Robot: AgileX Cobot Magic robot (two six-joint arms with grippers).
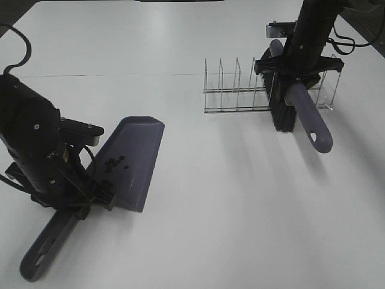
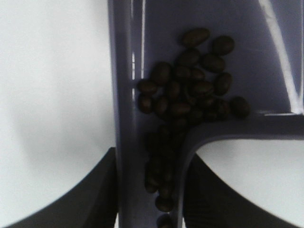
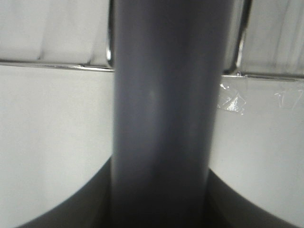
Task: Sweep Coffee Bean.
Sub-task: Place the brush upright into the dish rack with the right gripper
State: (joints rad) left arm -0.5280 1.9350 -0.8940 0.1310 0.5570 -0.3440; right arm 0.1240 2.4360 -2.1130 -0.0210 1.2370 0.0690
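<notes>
Although the counter [image 1: 198, 198] shows whole from the high camera, my left arm's bulk hides where my left end effector [image 1: 75, 201] clenches the dustpan [image 1: 135, 159] handle at seven o'clock. Only the left wrist view shows the coffee beans [image 2: 190, 90] plainly, piled in the pan and spilling into its handle channel. At one o'clock my right end effector [image 1: 299, 75] grips the brush [image 1: 301, 108] handle over the wire rack [image 1: 240, 90]; that wrist view is blurred, bristles unseen. No writing is legible.
</notes>
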